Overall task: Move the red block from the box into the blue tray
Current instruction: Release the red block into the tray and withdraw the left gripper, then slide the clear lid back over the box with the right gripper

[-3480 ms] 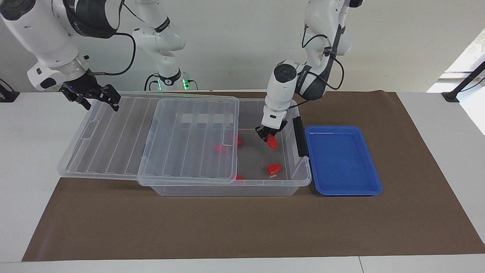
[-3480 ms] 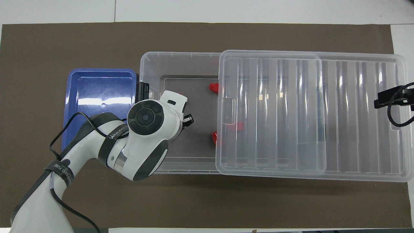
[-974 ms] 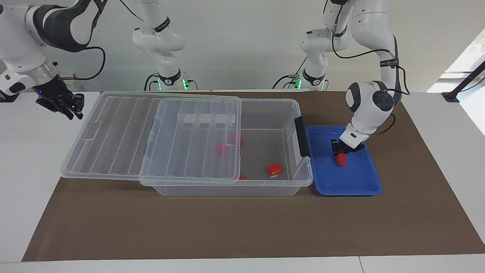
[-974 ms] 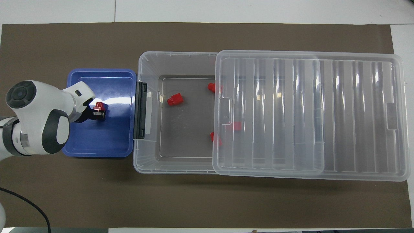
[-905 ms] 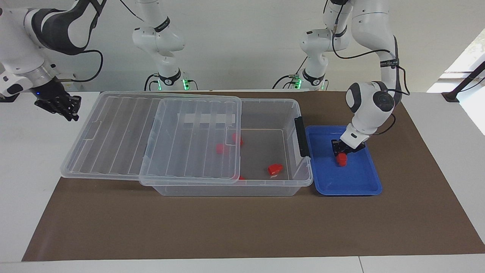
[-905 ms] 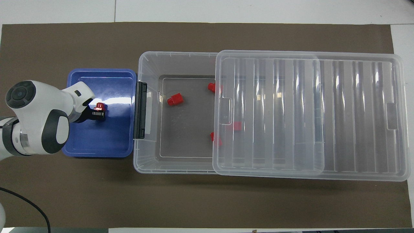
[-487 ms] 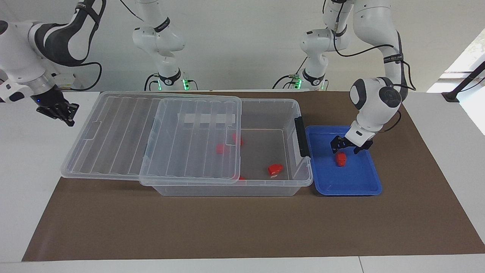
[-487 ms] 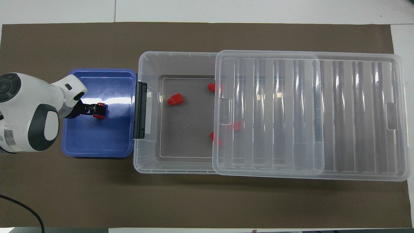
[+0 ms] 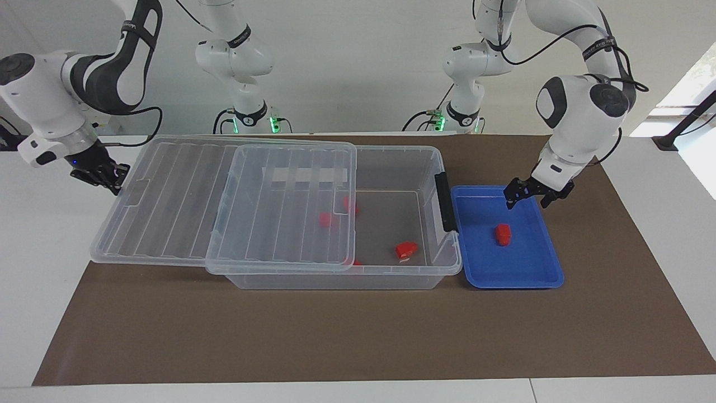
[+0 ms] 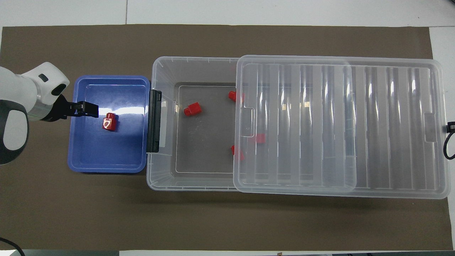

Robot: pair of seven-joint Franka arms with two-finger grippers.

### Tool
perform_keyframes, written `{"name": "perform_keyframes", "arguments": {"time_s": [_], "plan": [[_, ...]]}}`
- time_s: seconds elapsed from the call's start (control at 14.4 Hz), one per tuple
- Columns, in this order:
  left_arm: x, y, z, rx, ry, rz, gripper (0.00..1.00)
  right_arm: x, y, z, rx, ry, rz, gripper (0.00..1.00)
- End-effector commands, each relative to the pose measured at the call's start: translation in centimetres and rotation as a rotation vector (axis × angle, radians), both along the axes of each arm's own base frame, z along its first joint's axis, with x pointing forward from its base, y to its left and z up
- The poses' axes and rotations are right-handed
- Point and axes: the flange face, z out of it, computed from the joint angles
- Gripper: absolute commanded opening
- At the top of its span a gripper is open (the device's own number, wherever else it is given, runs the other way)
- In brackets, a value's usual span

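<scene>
One red block lies on the floor of the blue tray in the facing view, clear of every rim, with bare blue floor all around it. The tray sits just beside the box at the end with the black handle, toward the left arm's end of the table. The lid is slid toward the right arm's end and overhangs the box there, leaving the handle end uncovered. A second red piece lies on the uncovered floor of the box. The left gripper hangs above the tray's end away from the box, fingers spread and empty, its wrist bent down from a raised arm. The right gripper is low at the lid's overhanging end; its fingers are closed.

From overhead, the block shows as a short oblong with a pale glint on top, roughly mid-tray. The left gripper reaches in over the tray from the side away from the box, apart from the block. Only a black tip of the right gripper shows at the lid's end. The brown mat lies bare on the robots' side of box and tray.
</scene>
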Motion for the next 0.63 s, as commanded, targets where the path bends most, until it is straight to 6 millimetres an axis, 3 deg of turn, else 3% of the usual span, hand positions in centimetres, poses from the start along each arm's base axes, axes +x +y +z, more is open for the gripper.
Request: {"name": "perform_keyframes", "arguments": {"time_s": [0.0, 0.28, 0.56], "plan": [[-0.5, 0.4, 4.5, -0.002, -0.027, 0.023, 1.00, 0.0, 1.1, 0.0, -0.004, -0.009, 0.030, 0.00], [-0.3, 0.5, 9.8, 0.006, -0.018, 0.034, 1.00, 0.5, 2.7, -0.1, 0.010, -0.006, 0.012, 0.00], [-0.5, 0.4, 12.7, 0.002, -0.036, 0.117, 1.00, 1.1, 4.8, -0.1, 0.014, -0.005, -0.011, 0.00]]}}
